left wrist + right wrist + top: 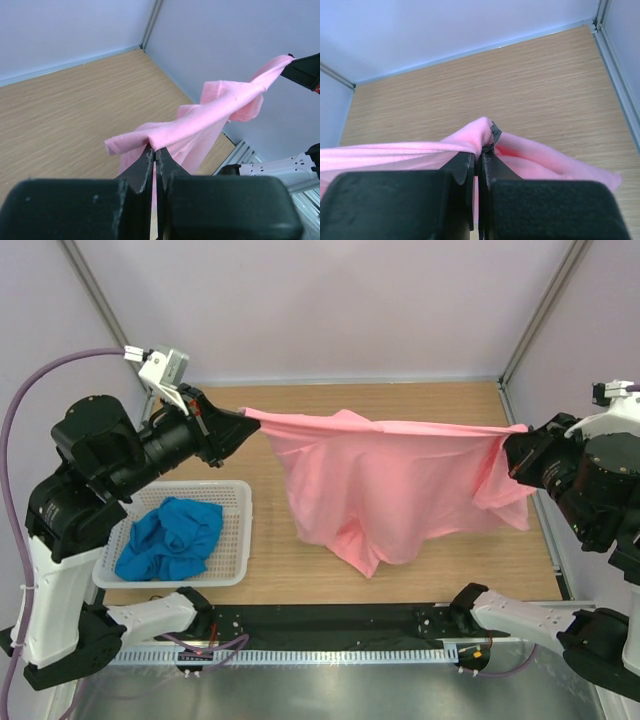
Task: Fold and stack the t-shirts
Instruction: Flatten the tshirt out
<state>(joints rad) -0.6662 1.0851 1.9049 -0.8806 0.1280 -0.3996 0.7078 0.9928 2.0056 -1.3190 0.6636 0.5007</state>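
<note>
Left gripper (252, 424): clenched on one top corner of the pink shirt (390, 490).
Right gripper (510, 452): clamped on the opposite corner, with its fingertips partly buried in cloth.
Pink shirt: stretched between the arms above the table (290, 585). Its lowest folds seem to reach the wood, and the sleeves are hard to make out.
Blue shirt (170, 538): crumpled in the basket (240, 530), its shape unreadable.

Wooden tabletop (420, 400), light oak grain, enclosed at the rear and both sides by pale lilac walls (330, 300). Aluminium frame posts (540, 310) run up the rear corners. A white perforated plastic basket (243, 540) sits on the left part of the tabletop, near its front edge. Along that edge lies a black strip (330, 618), then a white toothed rail (330, 655) and a brushed metal sheet (330, 690).
</note>
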